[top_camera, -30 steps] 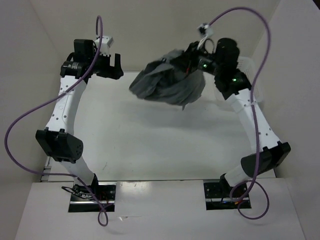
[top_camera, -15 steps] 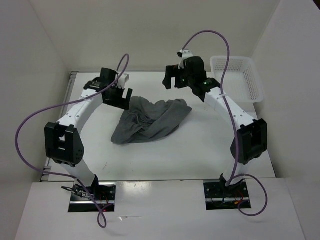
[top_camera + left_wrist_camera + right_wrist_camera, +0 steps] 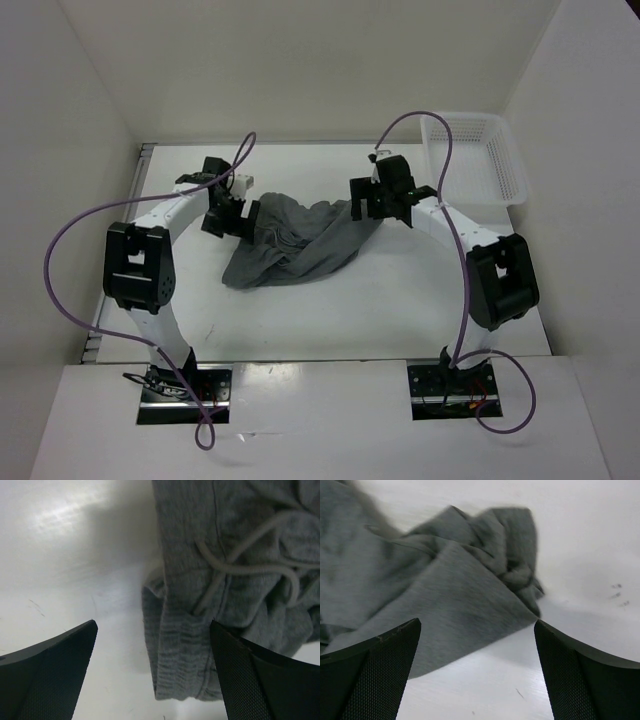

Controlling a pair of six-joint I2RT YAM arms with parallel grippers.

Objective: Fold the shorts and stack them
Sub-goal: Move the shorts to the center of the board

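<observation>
The grey shorts (image 3: 300, 243) lie crumpled on the white table between the two arms. In the left wrist view the ribbed waistband end and a pale drawstring (image 3: 235, 567) of the shorts (image 3: 190, 645) lie just in front of the jaws. My left gripper (image 3: 232, 218) hangs open over the shorts' left end, nothing between its fingers (image 3: 55, 670). My right gripper (image 3: 368, 200) is open over the shorts' upper right corner (image 3: 445, 590), with the cloth's edge showing between its fingers (image 3: 580, 675).
A white mesh basket (image 3: 478, 160) stands at the back right corner of the table (image 3: 400, 300). White walls enclose the table on the left, back and right. Purple cables loop off both arms.
The right gripper has let go of the shorts, which have dropped from the air onto the table. Both arms have come down to the shorts' two ends.
</observation>
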